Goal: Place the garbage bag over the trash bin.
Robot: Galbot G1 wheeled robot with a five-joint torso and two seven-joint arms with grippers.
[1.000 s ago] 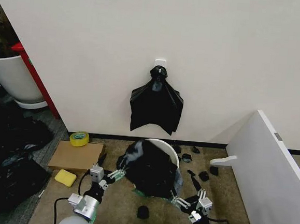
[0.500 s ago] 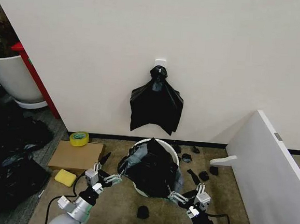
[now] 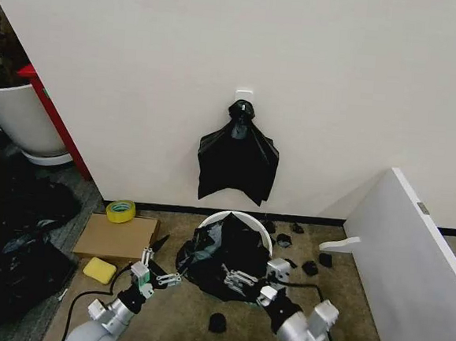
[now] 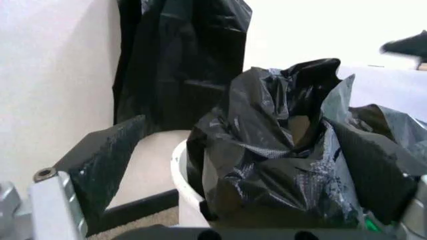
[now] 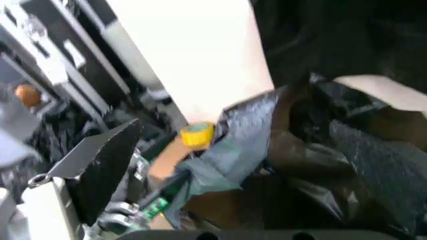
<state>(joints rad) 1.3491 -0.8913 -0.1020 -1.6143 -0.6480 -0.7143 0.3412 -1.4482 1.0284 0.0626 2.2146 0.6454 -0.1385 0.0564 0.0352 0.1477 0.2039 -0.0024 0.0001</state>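
The cream-white trash bin stands on the carpet by the wall. The glossy black garbage bag lies crumpled over its mouth and spills down its front and left side. My left gripper hovers open just left of the bag's lower edge. In the left wrist view its fingers stand wide apart, with the garbage bag and the bin's rim ahead. My right gripper reaches in from the front, open, at the bag's front folds. The right wrist view shows the garbage bag between its spread fingers.
A knotted black bag hangs on the wall above the bin. A yellow tape roll, cardboard and a yellow sponge lie to the left. Black scraps dot the carpet. A white board leans at the right, a white planter far left.
The right arm swung from the bin's right side to its front, gripper now pointing left at the bag. The left gripper barely moved, and the bag has slumped lower over the bin.
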